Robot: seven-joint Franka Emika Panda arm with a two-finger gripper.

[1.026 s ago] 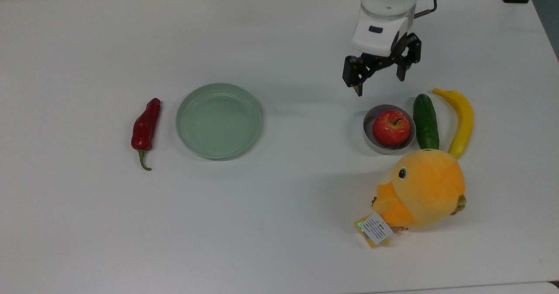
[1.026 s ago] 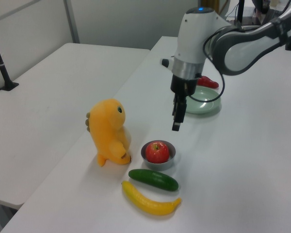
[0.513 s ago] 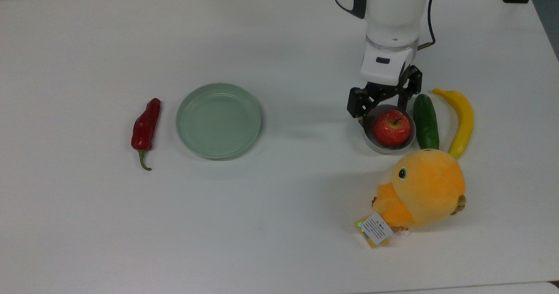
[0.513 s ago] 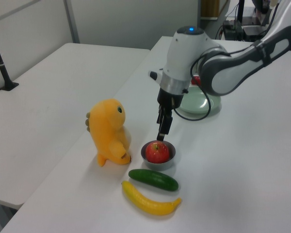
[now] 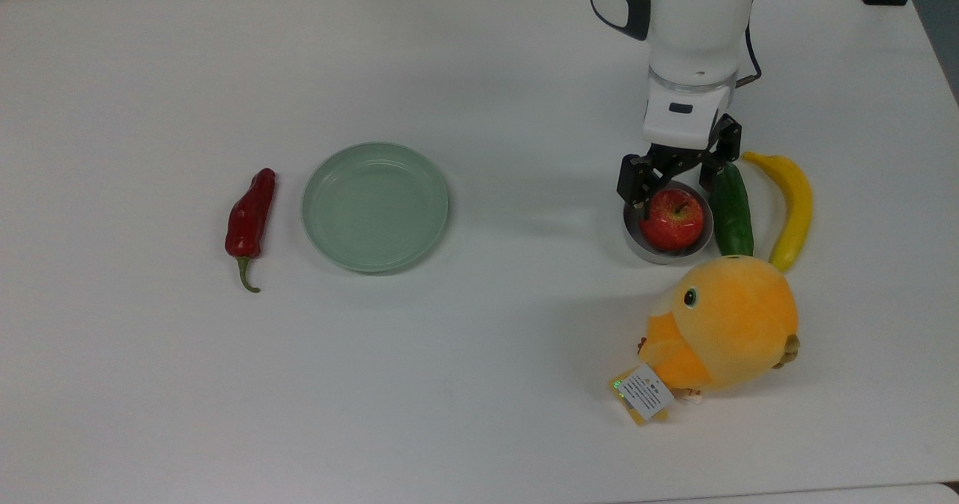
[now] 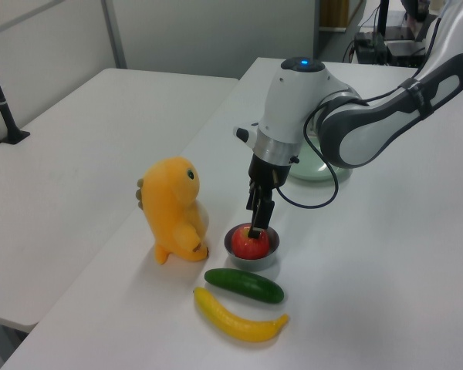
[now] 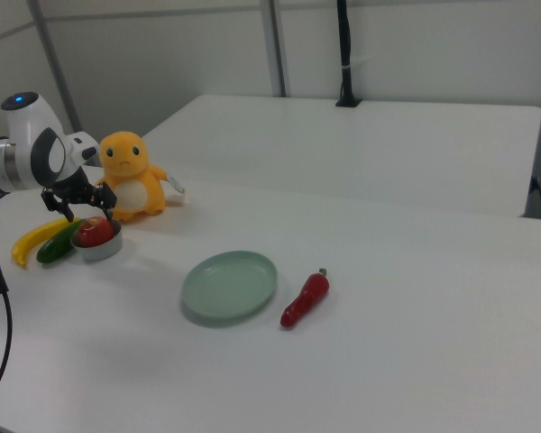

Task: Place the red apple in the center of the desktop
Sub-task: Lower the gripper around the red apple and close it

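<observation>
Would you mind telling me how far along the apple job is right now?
Done: the gripper is down at the red apple, fingers open on either side of it. In hand: the grasp; the apple sits in the small grey bowl, not yet gripped. Left: closing, lifting, and setting it on the bare middle of the desktop.

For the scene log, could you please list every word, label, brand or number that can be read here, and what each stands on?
No text can be read.
White tag on the orange plush toy: printed lines, too small to read.
Nothing else on the desktop bears lettering.
</observation>
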